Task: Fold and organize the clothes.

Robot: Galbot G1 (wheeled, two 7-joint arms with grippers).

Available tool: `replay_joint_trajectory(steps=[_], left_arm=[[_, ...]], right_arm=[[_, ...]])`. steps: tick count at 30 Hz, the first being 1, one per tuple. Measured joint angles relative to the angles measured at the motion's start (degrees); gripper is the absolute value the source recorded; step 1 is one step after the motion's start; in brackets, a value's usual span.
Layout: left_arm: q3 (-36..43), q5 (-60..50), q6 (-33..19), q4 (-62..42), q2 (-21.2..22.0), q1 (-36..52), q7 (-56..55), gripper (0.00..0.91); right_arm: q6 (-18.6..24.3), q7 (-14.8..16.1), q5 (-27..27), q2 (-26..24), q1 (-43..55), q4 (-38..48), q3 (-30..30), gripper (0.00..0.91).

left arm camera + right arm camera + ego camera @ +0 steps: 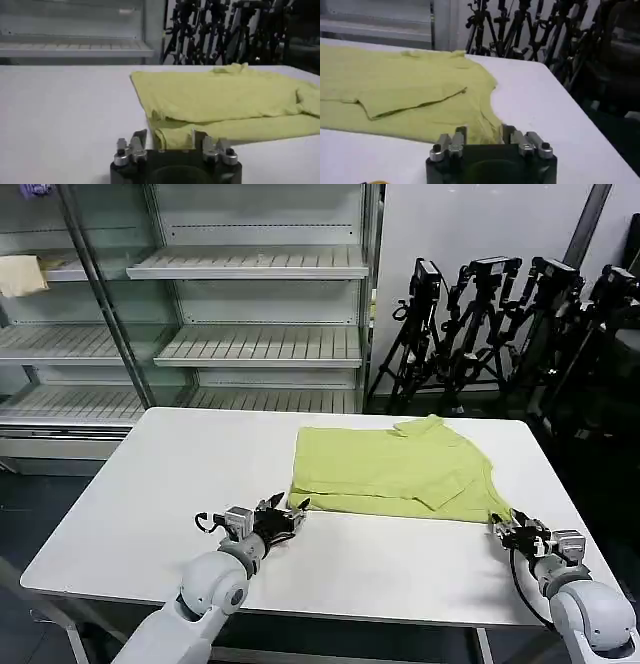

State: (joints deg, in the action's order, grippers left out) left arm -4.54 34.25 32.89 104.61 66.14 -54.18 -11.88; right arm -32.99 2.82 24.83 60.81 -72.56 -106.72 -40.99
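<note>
T-shirt (390, 472): lime green, folded, flat on white table (150, 504), centre-right of head view. Left gripper (297, 509): fingers apart, at shirt's lower-left corner. Right gripper (498, 524): fingers apart, at its lower-right corner.

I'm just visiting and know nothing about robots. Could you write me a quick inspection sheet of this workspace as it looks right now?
Surface: white rectangular table, bare apart from the shirt.
Job's things: lime yellow-green cotton T-shirt, partly folded, lying flat toward the far right of the table.
Clutter: nothing seen.
Grippers: left gripper open at the shirt's near left corner; right gripper open at its near right corner.
Cables: black cable along the right wrist.
Surroundings: empty white shelving; black tripods.
</note>
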Motion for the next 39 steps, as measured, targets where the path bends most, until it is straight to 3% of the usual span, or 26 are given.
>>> replay_joint_trajectory(steps=[13, 22, 23, 24, 33, 39], left_arm=[[-1.3, -2.9, -0.1, 1.9, -1.5, -3.9, 2.5, 0.000], [-8.0, -4.8, -1.1, 11.6, -5.4, -17.1, 4.1, 0.010], [-9.2, -5.0, -1.4, 12.8, -5.9, -19.0, 4.2, 0.010], [-10.5, -5.2, -1.7, 13.9, -6.4, -20.9, 4.2, 0.907], [-20.2, -5.6, -3.7, 22.5, -9.2, -32.7, 3.3, 0.907], [-22.6, -3.0, -4.5, 24.9, -10.8, -32.2, 3.6, 0.907]], right_arm=[[0.5, 1.8, 0.3, 1.9, -7.2, -6.0, -2.9, 0.000], [2.6, 2.6, -2.4, 5.1, -18.8, -15.9, -6.2, 0.000], [2.9, 2.7, -2.8, 5.6, -20.5, -17.1, -6.6, 0.161], [3.3, 2.9, -3.2, 5.9, -21.9, -18.2, -7.0, 0.907], [3.8, 3.4, -4.3, 6.5, -29.4, -26.9, -11.0, 0.907], [2.2, 1.9, -2.2, 4.3, -24.4, -27.5, -11.6, 0.907]])
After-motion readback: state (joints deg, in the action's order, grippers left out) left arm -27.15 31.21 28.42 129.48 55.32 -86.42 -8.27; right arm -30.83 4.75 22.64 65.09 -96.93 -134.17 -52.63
